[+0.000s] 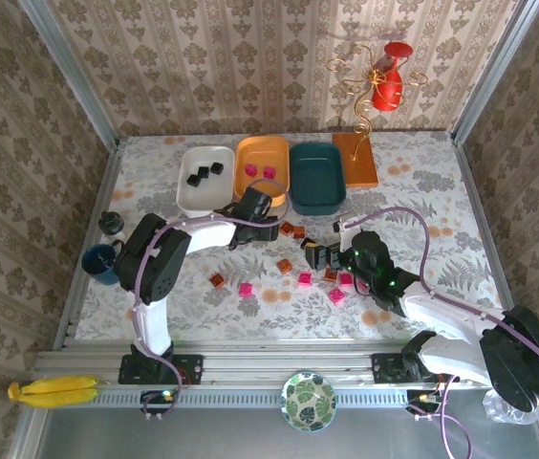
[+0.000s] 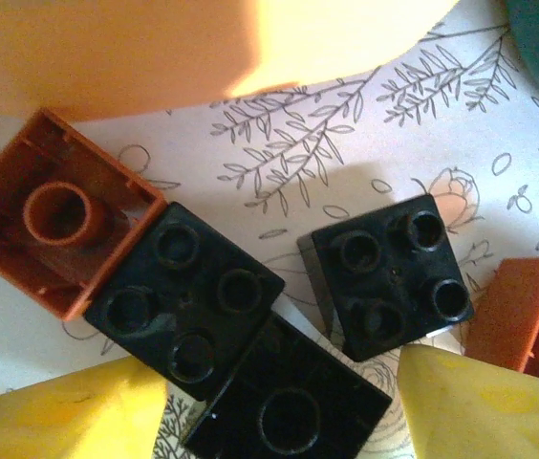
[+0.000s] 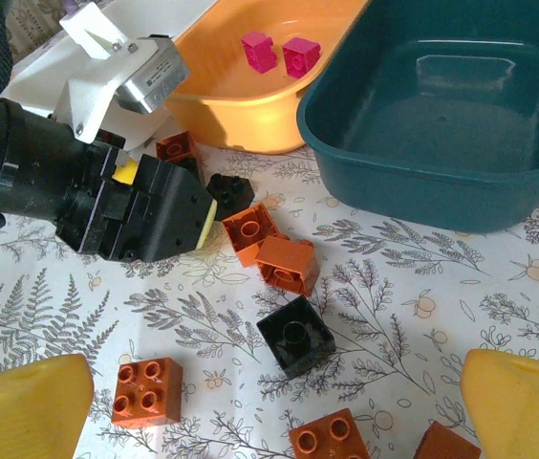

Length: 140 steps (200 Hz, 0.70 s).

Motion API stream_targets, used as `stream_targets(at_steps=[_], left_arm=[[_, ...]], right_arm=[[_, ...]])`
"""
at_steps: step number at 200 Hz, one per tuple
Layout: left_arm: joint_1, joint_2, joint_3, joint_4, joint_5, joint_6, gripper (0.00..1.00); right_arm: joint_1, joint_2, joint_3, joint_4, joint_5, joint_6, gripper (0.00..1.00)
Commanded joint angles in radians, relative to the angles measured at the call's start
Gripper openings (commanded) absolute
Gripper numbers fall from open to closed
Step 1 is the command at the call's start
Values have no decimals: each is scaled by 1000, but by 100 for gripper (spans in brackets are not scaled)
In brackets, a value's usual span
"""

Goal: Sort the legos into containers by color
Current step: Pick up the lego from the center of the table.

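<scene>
The left tool (image 2: 284, 397) hangs low over the bench (image 2: 346, 143), its yellow pads (image 2: 78, 411) close on either side of a black brick (image 2: 293, 426); whether they pinch it I cannot tell. Just beyond lie two more black bricks (image 2: 183, 296), one touching an upturned orange-brown brick (image 2: 54, 220), then the orange-yellow tray (image 2: 107, 48) holding two pink bricks (image 3: 279, 53). The right tool (image 3: 279, 392) gapes wide, holding nothing, above a lone black brick (image 3: 295, 335) and scattered orange-brown ones (image 3: 145, 390); the teal tray (image 3: 441, 124) sits ahead of it.
</scene>
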Motion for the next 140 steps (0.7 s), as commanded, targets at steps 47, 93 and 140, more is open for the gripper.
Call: stream_targets(at_steps=[47,93,140], left_arm=[[16,-58,-85,96,-111,-15,54],[16,-41,-81,87,-67,-12,45],[-8,-193,-126,70,-86,-12,40]], right_arm=[[7,0,20,4,-8,3,100],[7,2,20,1,-4,4,100],[9,6,22,1,-3,5,100]])
